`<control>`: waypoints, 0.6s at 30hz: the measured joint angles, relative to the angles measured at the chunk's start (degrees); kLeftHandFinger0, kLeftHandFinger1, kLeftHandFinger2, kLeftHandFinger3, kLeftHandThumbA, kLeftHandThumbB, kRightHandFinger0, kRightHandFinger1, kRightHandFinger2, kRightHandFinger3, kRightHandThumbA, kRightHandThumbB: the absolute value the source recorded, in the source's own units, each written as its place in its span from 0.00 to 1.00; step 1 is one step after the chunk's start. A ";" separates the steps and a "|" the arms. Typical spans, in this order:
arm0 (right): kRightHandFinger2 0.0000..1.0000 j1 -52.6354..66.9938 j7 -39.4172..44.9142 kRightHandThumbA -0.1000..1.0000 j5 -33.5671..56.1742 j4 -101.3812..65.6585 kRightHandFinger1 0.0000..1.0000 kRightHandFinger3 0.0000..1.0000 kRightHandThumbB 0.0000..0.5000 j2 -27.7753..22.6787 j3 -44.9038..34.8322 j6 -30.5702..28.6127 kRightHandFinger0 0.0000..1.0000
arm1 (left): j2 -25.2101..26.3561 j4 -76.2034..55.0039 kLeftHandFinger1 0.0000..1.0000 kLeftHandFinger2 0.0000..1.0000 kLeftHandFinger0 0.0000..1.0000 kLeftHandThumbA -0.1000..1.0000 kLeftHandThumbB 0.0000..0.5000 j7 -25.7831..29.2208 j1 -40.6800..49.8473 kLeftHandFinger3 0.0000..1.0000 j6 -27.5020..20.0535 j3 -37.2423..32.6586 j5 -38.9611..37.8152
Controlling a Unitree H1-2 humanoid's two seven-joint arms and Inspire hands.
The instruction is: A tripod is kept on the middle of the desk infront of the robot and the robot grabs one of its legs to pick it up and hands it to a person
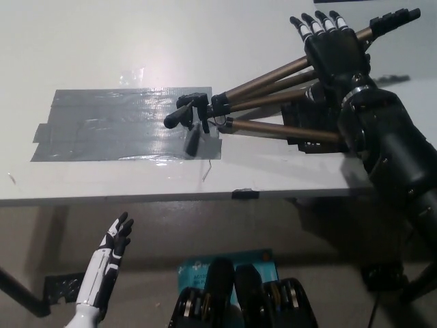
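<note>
Black right hand (pixel 334 55) spread over bronze-legged black tripod (pixel 213 106): wrap one leg fully before lifting. White left hand (pixel 117 238) idles lower left.

You have a white desk (pixel 102 41) ahead, a grey tape patch (pixel 102 130) stuck flat on it catching glare, and dull beige floor (pixel 157 232) below its near edge.

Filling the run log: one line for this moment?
right hand: open, over tripod legs | left hand: open, resting below desk edge | tripod: lying on desk
</note>
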 measured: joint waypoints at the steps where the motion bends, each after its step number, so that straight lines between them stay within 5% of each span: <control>1: 1.00 -0.01 0.32 0.97 0.08 -0.01 1.00 1.00 1.00 -0.10 0.11 -0.10 1.00 | 0.04 0.00 1.00 1.00 1.00 1.00 0.10 -0.01 -0.04 1.00 0.00 -0.04 0.00; 14: 1.00 -3.85 -4.70 0.74 0.08 5.90 1.00 1.00 0.88 -0.35 1.19 -5.09 1.00 | 0.33 -0.26 1.00 1.00 1.00 1.00 0.05 -0.51 -0.56 1.00 0.11 -0.57 -0.07; 16: 1.00 -4.36 -6.96 0.66 0.02 9.68 1.00 1.00 0.75 -0.08 1.92 -6.02 1.00 | 0.33 -0.27 1.00 1.00 1.00 1.00 0.03 -0.56 -0.55 1.00 0.20 -0.58 -0.06; 17: 0.85 -4.50 -7.83 0.60 -0.03 11.19 0.88 0.87 0.66 0.02 2.29 -6.28 0.96 | 0.33 -0.26 1.00 1.00 1.00 1.00 0.04 -0.57 -0.54 1.00 0.22 -0.58 -0.06; 18: 0.68 -4.58 -8.74 0.37 -0.10 12.63 0.69 0.71 0.58 0.10 2.72 -6.43 0.72 | 0.33 -0.25 1.00 1.00 1.00 1.00 0.06 -0.57 -0.53 1.00 0.24 -0.58 -0.05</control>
